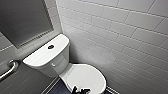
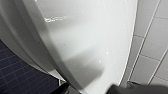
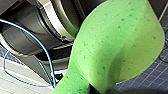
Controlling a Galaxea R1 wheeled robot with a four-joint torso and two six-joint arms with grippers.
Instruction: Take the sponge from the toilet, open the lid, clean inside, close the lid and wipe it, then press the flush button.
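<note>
The white toilet stands in a tiled corner with its lid (image 1: 83, 76) down over the bowl. The flush button (image 1: 50, 46) is a dark round spot in the middle of the flat tank top (image 1: 42, 55). My left gripper (image 1: 80, 90) hovers at the lid's near edge. In the left wrist view the lid (image 2: 92, 37) looms large just past the dark, spread fingertips (image 2: 62, 89) of that open left gripper (image 2: 88, 90). My right gripper (image 3: 98, 89) is shut on the bright green sponge (image 3: 117, 47), pinching its narrow middle, low over the floor beside my own base.
White wall tiles (image 1: 120, 37) run close along the toilet's right side. A metal grab bar (image 1: 8, 68) and a grey panel (image 1: 22, 20) are on the left wall. Dark blue floor tiles (image 1: 57, 87) lie left of the bowl. My base and a blue cable (image 3: 48, 53) sit behind the sponge.
</note>
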